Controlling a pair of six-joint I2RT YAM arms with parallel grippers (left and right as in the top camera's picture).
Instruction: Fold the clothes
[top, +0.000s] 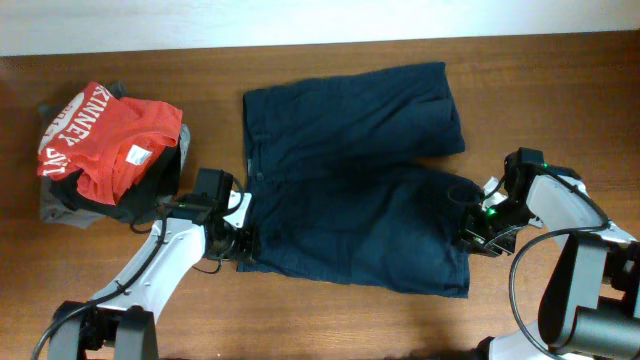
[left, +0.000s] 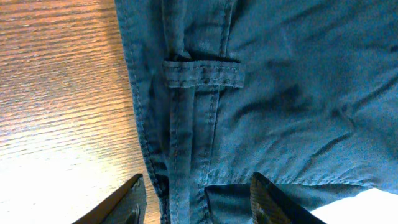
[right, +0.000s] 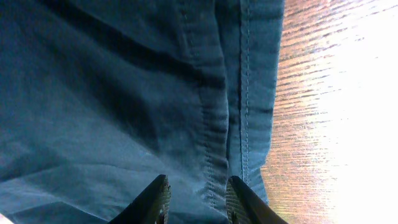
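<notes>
The dark navy shorts (top: 350, 190) lie spread flat on the wooden table, waistband to the left and the two legs to the right. My left gripper (top: 240, 245) is at the near corner of the waistband. In the left wrist view it (left: 196, 177) stands open, one finger over bare wood and the other over the cloth (left: 280, 93), straddling the waistband edge near a belt loop (left: 204, 73). My right gripper (top: 475, 238) is at the hem of the near leg. In the right wrist view it (right: 198, 178) has its jaws narrowly apart, with the stitched hem (right: 214, 124) between them.
A red shirt with white lettering (top: 105, 135) lies on a heap of grey and black garments (top: 150, 185) at the left, close to my left arm. Bare wooden table (top: 560, 90) surrounds the shorts, and a pale wall edge runs along the back.
</notes>
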